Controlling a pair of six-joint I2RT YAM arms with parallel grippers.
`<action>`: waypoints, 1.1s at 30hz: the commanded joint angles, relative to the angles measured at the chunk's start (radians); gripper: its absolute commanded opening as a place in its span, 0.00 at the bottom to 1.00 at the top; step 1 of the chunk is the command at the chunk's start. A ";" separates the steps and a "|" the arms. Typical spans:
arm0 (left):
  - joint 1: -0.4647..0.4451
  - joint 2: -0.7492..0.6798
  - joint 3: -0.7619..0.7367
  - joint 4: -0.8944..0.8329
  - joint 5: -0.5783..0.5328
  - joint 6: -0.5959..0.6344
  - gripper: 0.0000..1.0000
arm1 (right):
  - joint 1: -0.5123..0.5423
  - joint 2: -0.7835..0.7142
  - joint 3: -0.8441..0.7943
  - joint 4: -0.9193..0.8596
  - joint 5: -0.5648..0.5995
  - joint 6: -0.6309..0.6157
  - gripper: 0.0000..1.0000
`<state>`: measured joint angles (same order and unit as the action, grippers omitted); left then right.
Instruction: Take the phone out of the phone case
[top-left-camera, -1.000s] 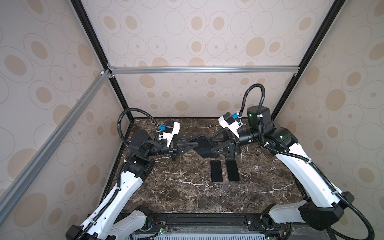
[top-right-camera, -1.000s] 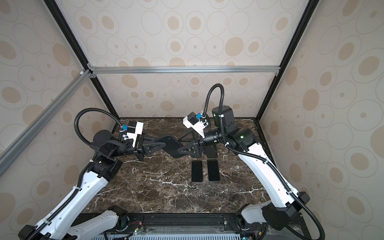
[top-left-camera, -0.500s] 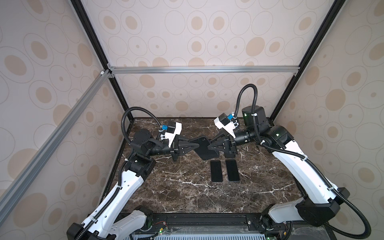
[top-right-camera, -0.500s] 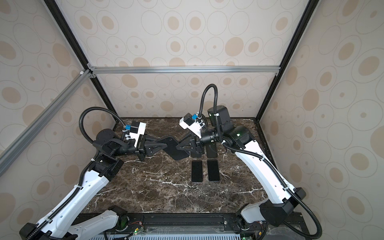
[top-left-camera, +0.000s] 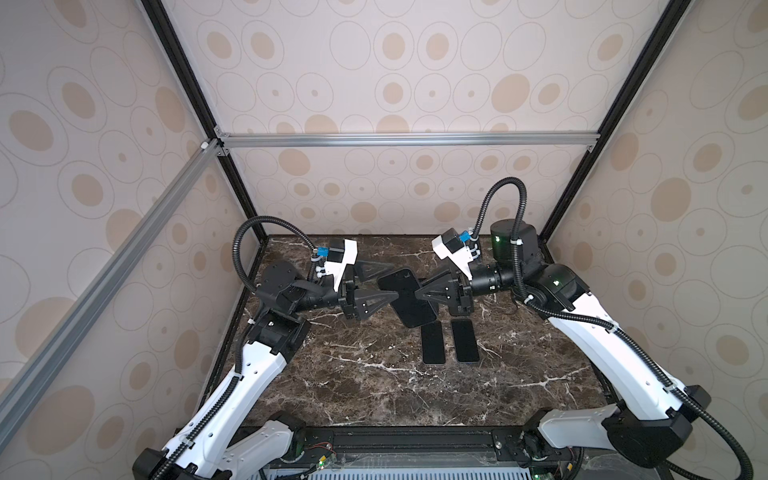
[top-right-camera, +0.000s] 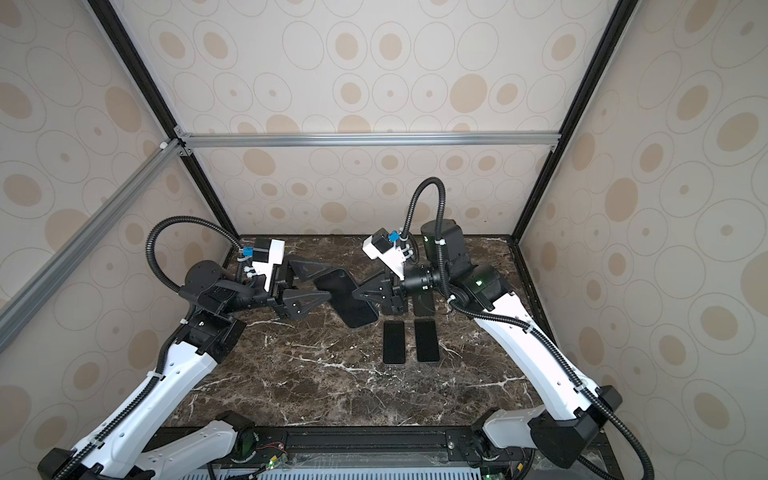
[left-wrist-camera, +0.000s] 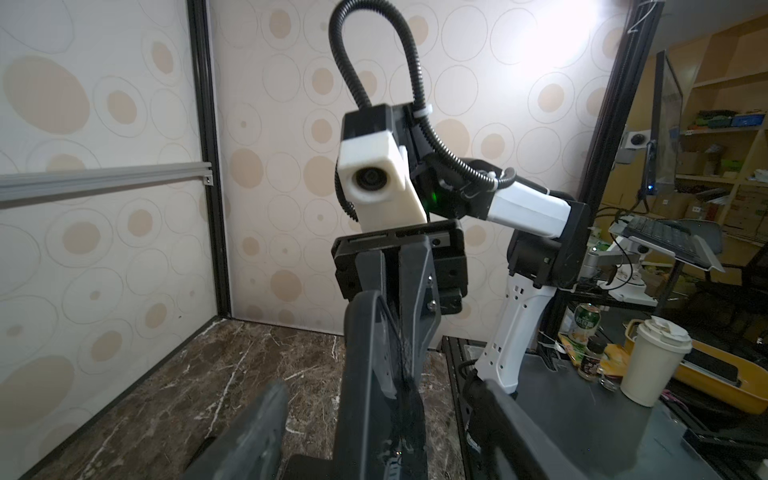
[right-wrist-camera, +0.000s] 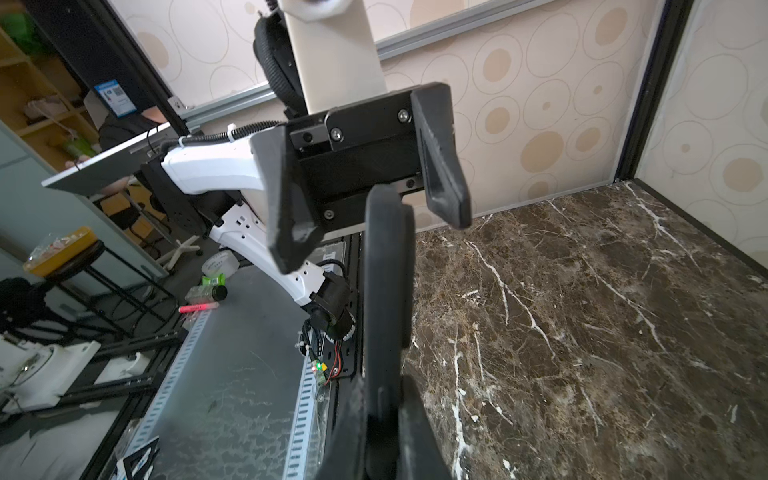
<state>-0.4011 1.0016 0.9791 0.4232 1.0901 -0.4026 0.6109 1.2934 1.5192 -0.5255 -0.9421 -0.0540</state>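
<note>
In the middle of both top views the black phone case (top-left-camera: 411, 311) hangs tilted in the air above the marble table (top-left-camera: 353, 374). The right gripper (top-left-camera: 417, 296) is clamped on its right edge. The left gripper (top-left-camera: 391, 281) faces it from the left, jaws spread wide on either side of the case's end. Whether the phone sits inside, I cannot tell. Two flat black slabs (top-left-camera: 433, 344) lie side by side on the table, lower in the frame.

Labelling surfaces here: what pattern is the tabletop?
Dark brown marble tabletop with white veins; clearest in the right wrist view.
</note>
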 joint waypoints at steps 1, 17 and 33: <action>-0.001 -0.020 -0.046 0.142 -0.039 -0.067 0.79 | 0.005 -0.062 -0.040 0.258 0.021 0.165 0.00; -0.015 -0.006 -0.174 0.455 -0.015 -0.308 0.56 | 0.006 -0.076 -0.140 0.576 0.039 0.330 0.00; -0.043 0.047 -0.189 0.577 -0.025 -0.386 0.40 | 0.014 -0.068 -0.197 0.726 -0.001 0.396 0.00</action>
<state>-0.4316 1.0519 0.7891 0.9356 1.0534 -0.7681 0.6163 1.2491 1.3312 0.0696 -0.9340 0.3134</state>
